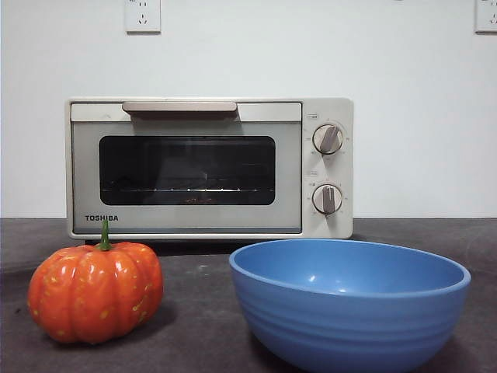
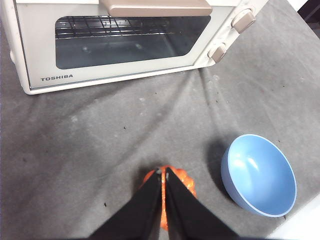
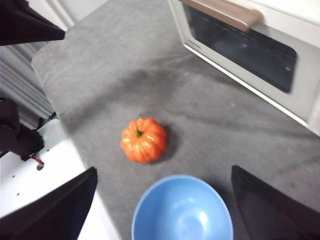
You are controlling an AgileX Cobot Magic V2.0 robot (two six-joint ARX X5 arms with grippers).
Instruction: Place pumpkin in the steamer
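Note:
The orange-red ribbed pumpkin with a green stem sits on the grey table at the front left, in front of the steamer, a cream Toshiba oven-like box with its door closed. My left gripper is shut and empty, high above the pumpkin, which shows just behind the jaws. My right gripper is open and empty, held high over the table's front edge, looking down on the pumpkin and the steamer. Neither gripper shows in the front view.
A blue bowl stands at the front right, beside the pumpkin; it also shows in the left wrist view and the right wrist view. The steamer's handle runs along the door's top. Two knobs are on its right.

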